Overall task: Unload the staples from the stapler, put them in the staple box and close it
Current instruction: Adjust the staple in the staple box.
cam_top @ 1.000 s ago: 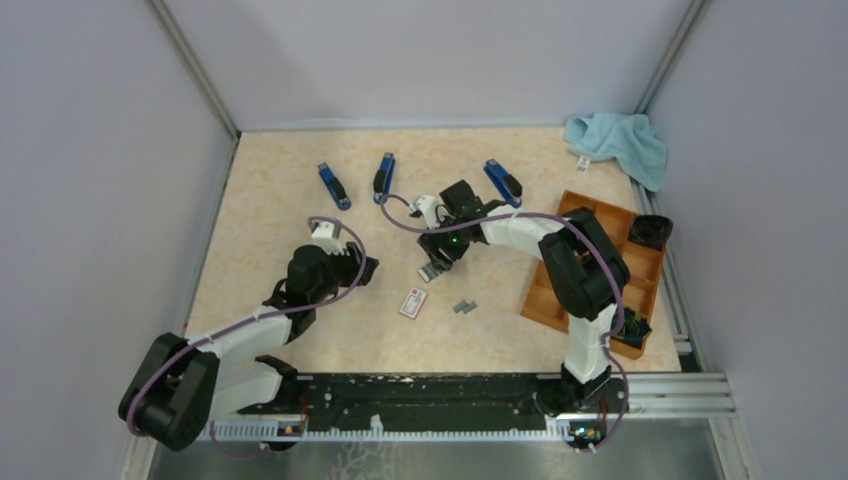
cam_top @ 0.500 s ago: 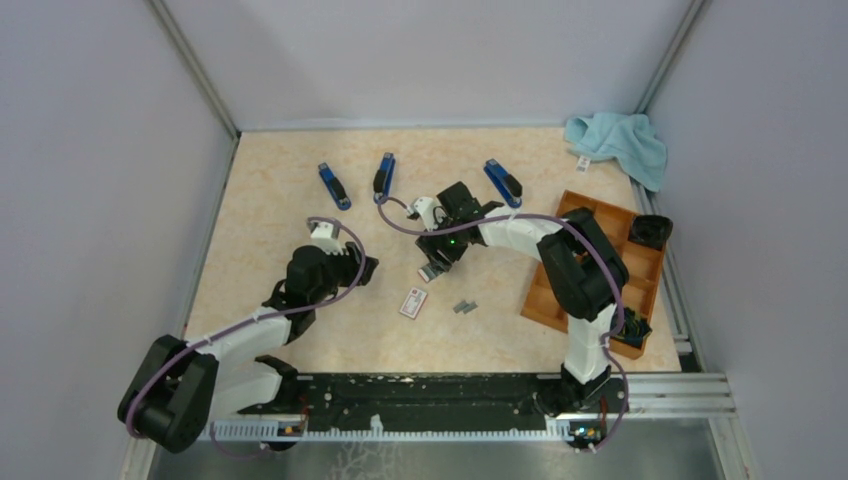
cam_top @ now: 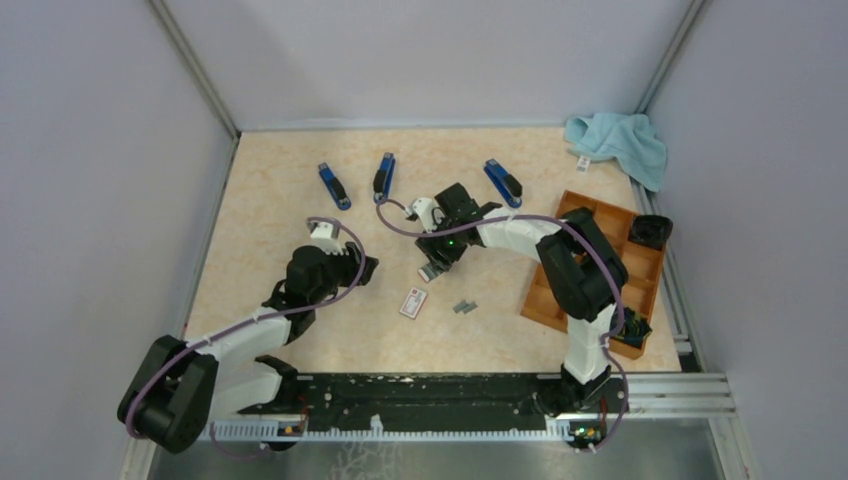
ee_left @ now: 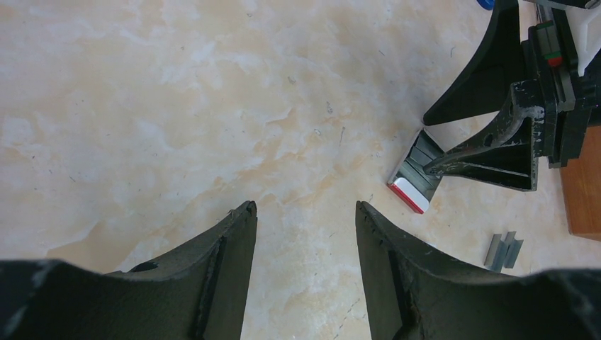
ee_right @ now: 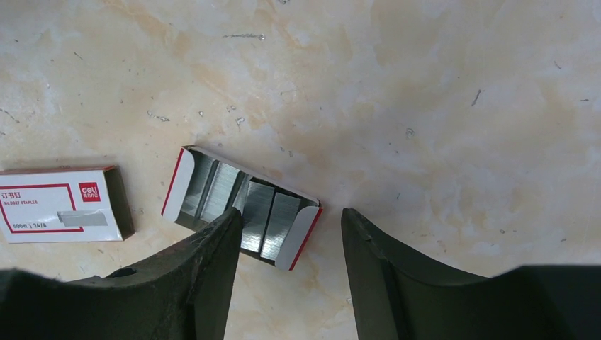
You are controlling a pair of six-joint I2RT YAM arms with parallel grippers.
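Three blue staplers lie at the back of the table: one [cam_top: 334,186] on the left, one [cam_top: 384,176] in the middle, one [cam_top: 504,183] on the right. Loose grey staples [cam_top: 465,307] [ee_left: 503,249] lie on the table in front of the right arm. My right gripper [cam_top: 435,268] [ee_right: 290,216] hangs open over an open cardboard tray [ee_right: 241,209] [ee_left: 414,180] filled with staple strips; the tray's right end lies between the fingers and nothing is gripped. My left gripper [cam_top: 368,266] [ee_left: 305,205] is open over bare table, left of the tray.
A small white box with a red label [cam_top: 413,302] [ee_right: 60,205] lies beside the tray. A wooden compartment tray [cam_top: 560,300] stands at the right. A light blue cloth [cam_top: 618,140] lies in the far right corner. Walls enclose the table.
The right gripper has narrowed slightly over the open tray. The left arm has not moved.
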